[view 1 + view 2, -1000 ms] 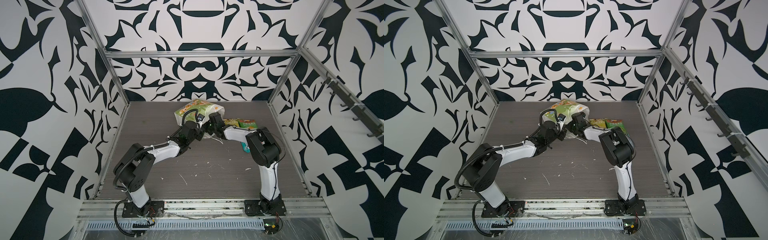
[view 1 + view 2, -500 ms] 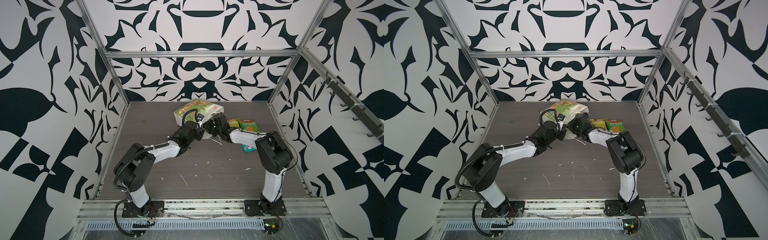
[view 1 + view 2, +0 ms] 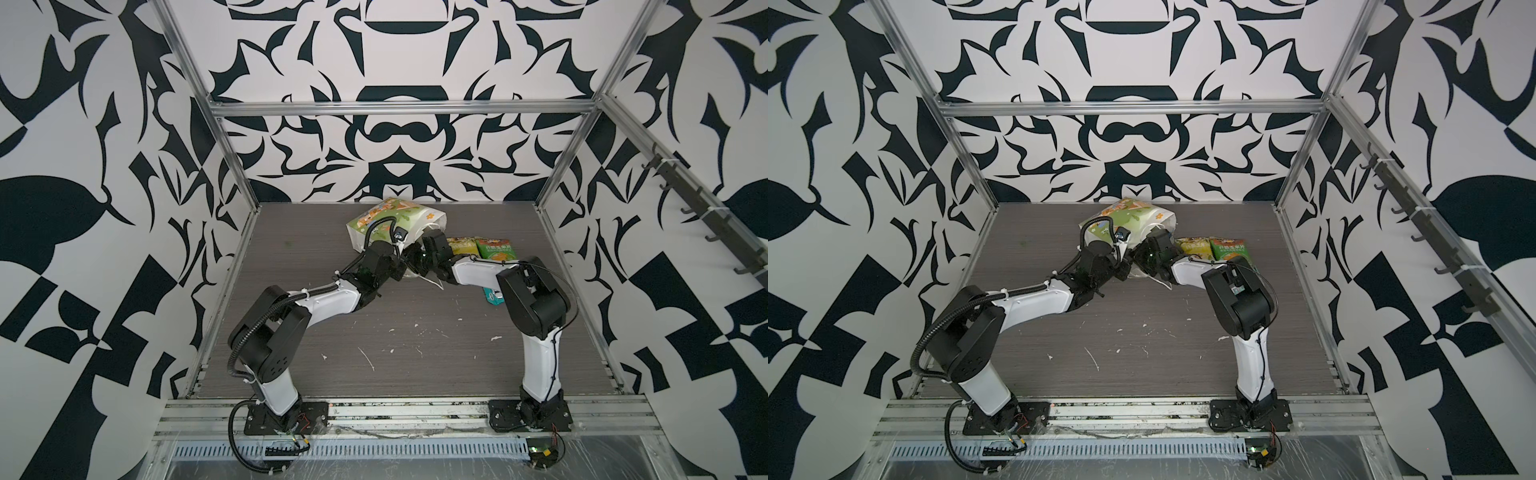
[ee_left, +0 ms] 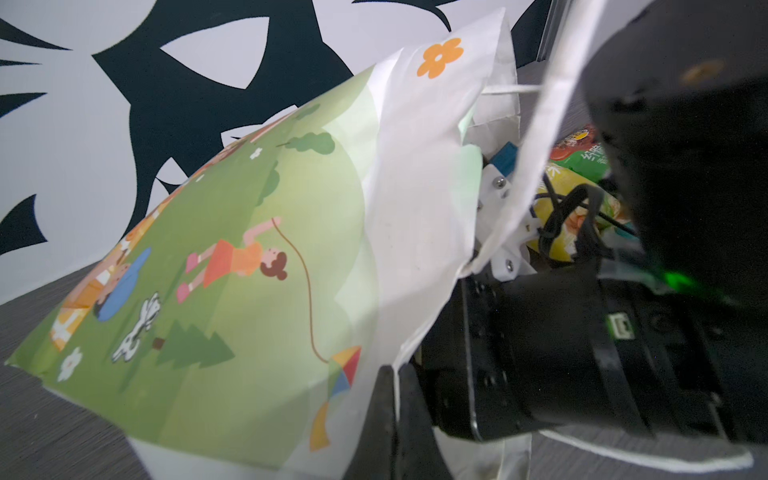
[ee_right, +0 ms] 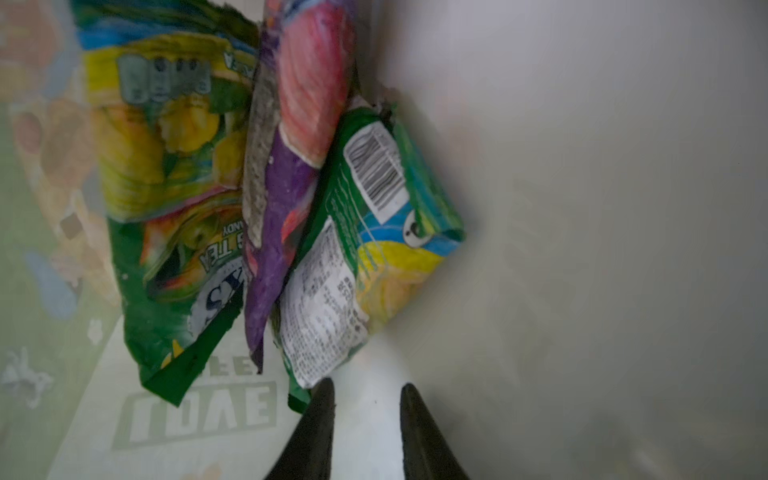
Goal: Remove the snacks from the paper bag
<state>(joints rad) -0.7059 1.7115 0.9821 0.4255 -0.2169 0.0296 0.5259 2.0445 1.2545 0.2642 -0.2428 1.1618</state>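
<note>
Grey wood-grain table (image 3: pixel 415 332), flecked with white scraps (image 3: pixel 368 360), boxed in by black-and-white patterned walls (image 3: pixel 104 208). The paper bag (image 3: pixel 409 210) lies at the back; left hand (image 4: pixel 395 386) clenched on its rim, right hand (image 5: pixel 365 390) spread inside by the snacks (image 5: pixel 365 232). Three packets (image 3: pixel 492 248) lie beside it
</note>
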